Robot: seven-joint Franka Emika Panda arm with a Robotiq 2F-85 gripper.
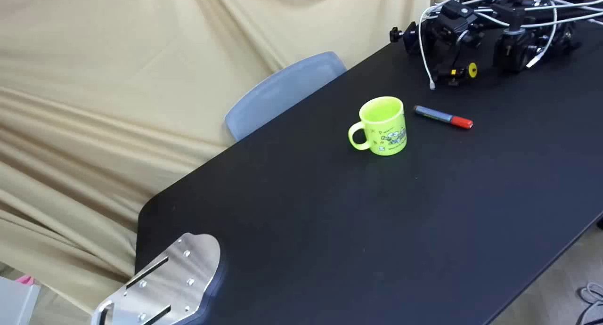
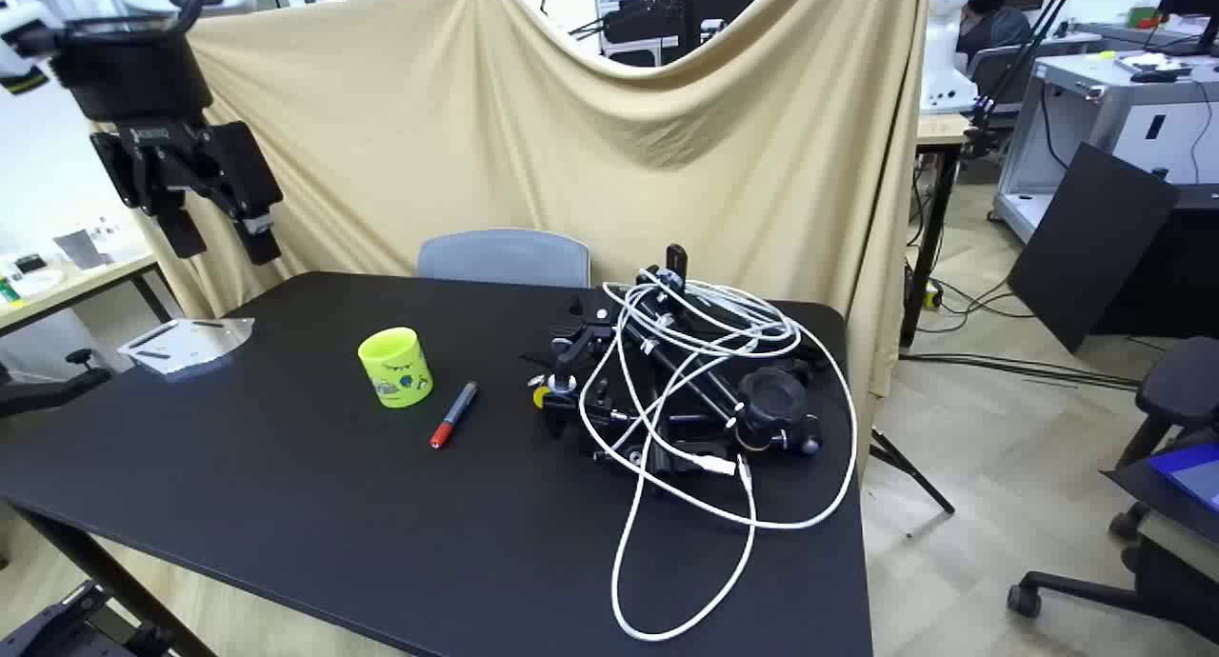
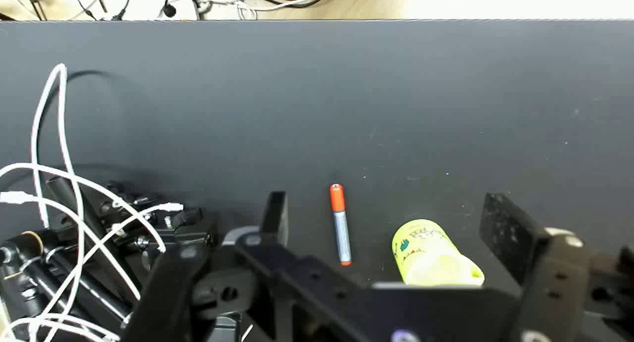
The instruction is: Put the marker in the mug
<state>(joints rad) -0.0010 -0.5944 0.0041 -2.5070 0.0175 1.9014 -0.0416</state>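
Note:
The marker (image 1: 440, 116) lies flat on the black table beside the mug, not touching it. It has a grey-blue body and a red cap, and also shows in an exterior view (image 2: 455, 414) and in the wrist view (image 3: 342, 228). The lime-green mug (image 1: 387, 135) stands upright with its handle to one side; it also shows in an exterior view (image 2: 398, 376) and, partly hidden by the gripper body, in the wrist view (image 3: 421, 248). My gripper (image 2: 224, 241) is open and empty, high above the table. In the wrist view, the marker and mug appear between its fingers (image 3: 385, 208).
Black camera mounts with coiled white cables (image 2: 667, 381) lie on the table (image 2: 314, 514) near the marker. A silver metal plate (image 2: 190, 343) is at the table's other end. A grey-blue chair back (image 2: 505, 257) and a beige curtain (image 2: 533, 143) stand behind the table edge.

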